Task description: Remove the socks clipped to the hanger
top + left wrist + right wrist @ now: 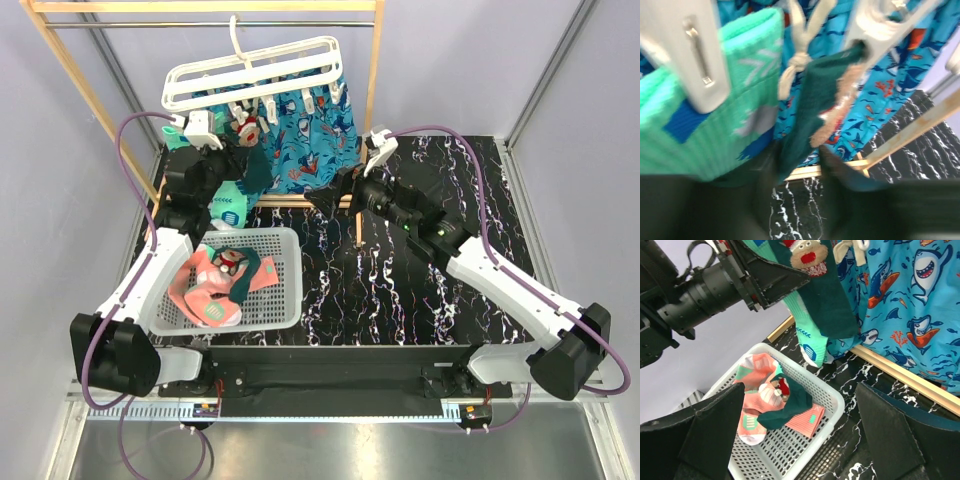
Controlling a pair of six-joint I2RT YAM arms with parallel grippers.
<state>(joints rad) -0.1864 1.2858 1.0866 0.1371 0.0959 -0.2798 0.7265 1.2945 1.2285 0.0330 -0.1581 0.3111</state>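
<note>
Left claw (799,172) is up under the hanger's clips, its dark fingers (765,185) standing either side of the dark teal sock with a red-nosed figure (825,295). The wrist view is blurred, so I can't tell if it pinches the sock or only brackets it. Right claw (800,390) is spread wide with nothing between, well to the right of the left claw and at about the same height, looking toward the basket. Under both is the black white-veined marbled table (400,280). Behind the left claw is the light wooden rack frame (375,70), with the big blue shark-print cloth (310,140) hanging just behind the sock. Above it is the white plastic slatted hanger (255,72), hooked on the rack's rail. Below and nearer is the white mesh plastic basket (288,300), holding pink socks with mint toes (205,285) and a second dark teal sock (247,268). Just left of the left claw, the mint green ribbed sock (705,135) is gripped by a white plastic clip (695,55). Progress looks partway: several socks are off and in the basket, while at least the mint green and figured teal socks are still clipped. The teal one looks to be the sock in hand.
</note>
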